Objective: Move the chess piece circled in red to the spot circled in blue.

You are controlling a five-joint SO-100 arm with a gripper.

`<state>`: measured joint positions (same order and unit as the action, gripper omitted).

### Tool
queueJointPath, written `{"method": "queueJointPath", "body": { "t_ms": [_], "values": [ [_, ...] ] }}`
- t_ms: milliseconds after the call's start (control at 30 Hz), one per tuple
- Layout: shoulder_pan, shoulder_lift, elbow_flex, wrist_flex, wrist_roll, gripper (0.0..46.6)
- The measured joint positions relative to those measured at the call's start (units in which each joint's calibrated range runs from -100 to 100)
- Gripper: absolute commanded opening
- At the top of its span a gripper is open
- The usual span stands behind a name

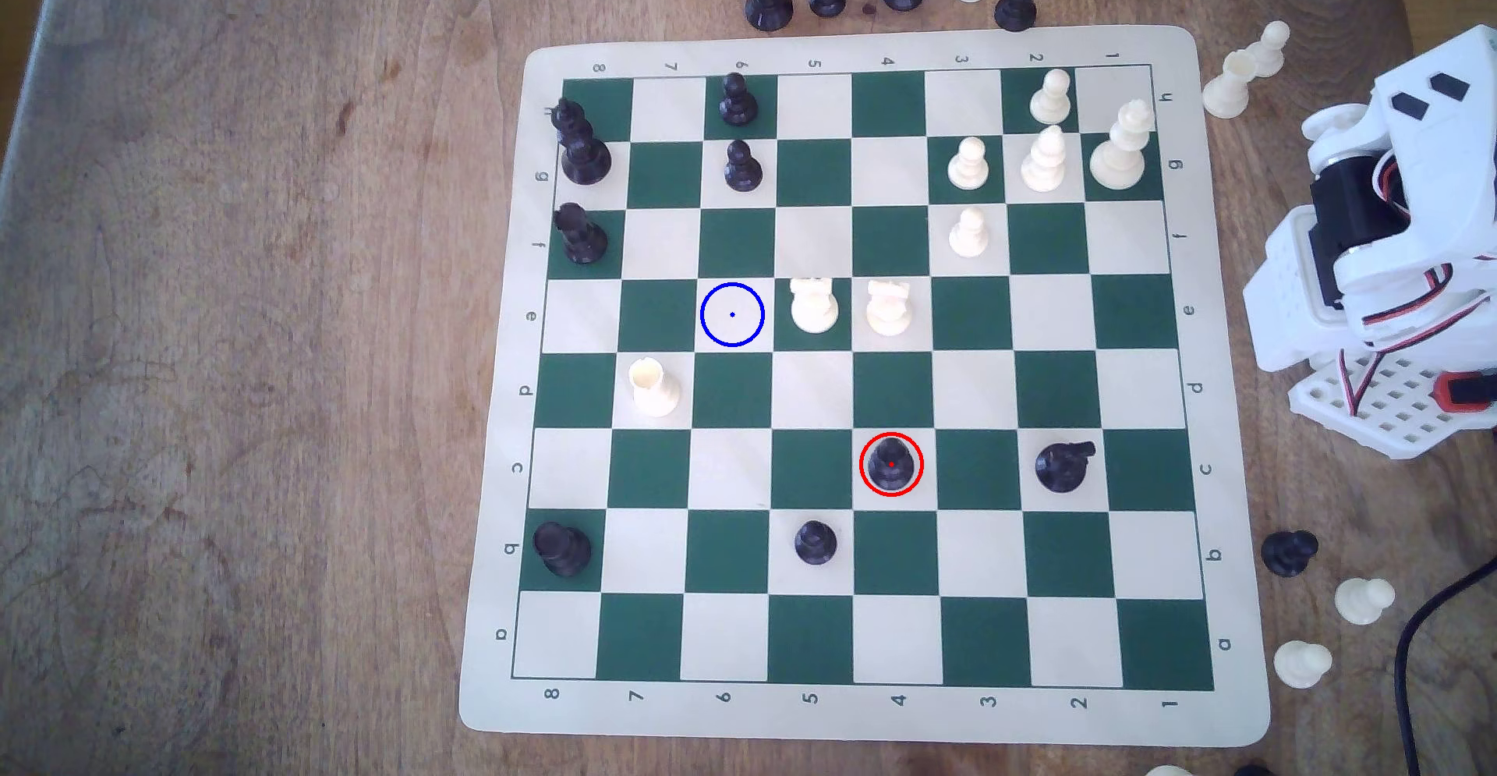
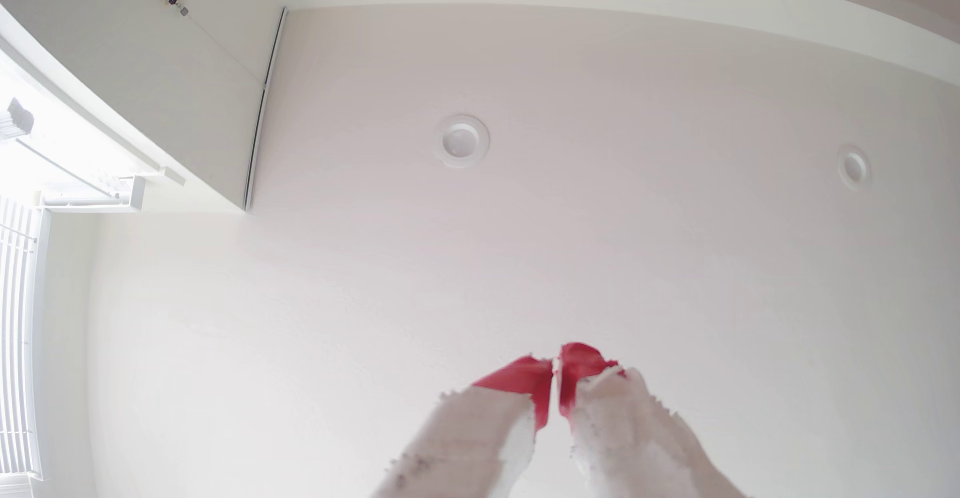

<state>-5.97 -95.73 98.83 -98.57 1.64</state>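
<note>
We have not started the real work yet, as far as we can tell. The chess piece (image 1: 891, 464) sits inside its red ring on a cream square of the board (image 1: 859, 711), standing upright, and nothing is touching it. The spot (image 1: 732, 314), a cream square with a blue ring and a blue dot, has nothing on it. In the exterior view the spot lies at about ten o'clock from the chess piece, two squares toward nine o'clock and two squares toward twelve. Just beside the spot, at three o'clock from it, stands a white knight (image 1: 813, 306), and a second white piece (image 1: 889, 308) stands next to that one. Our arm (image 1: 1385, 241) is folded up off the board on the tabletop (image 1: 243, 339), at about three o'clock from the board's middle, well apart from the chess piece. In the wrist view our fingers (image 2: 566, 378) have red tips and point up at the white ceiling, where a round ceiling light (image 2: 460, 140) sits. The red tips are pressed almost together with only a thin line between them, and they hold nothing. So we think everything is still left to do: reach out over the board, open the fingers, come down on the chess piece, pinch it, lift it, carry it over to the blue ring, and set it down. We think the white knight next door is the thing to watch, since a bump could knock it over.
</note>
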Motion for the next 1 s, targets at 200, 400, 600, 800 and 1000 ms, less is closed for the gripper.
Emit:
{"method": "queueJointPath", "body": {
  "t_ms": [200,400,600,800,1000],
  "values": [
    [0.0,0.0,0.0,0.0,0.0,0.3],
    [-0.7,0.1,-1.0,6.5,0.0,0.3],
    [-3.2,0.1,-3.1,21.8,0.0,0.3],
    [-5.2,0.1,-4.8,58.2,0.0,0.2],
    [-3.4,0.1,-9.7,82.0,0.0,0.2]
  ]
}}
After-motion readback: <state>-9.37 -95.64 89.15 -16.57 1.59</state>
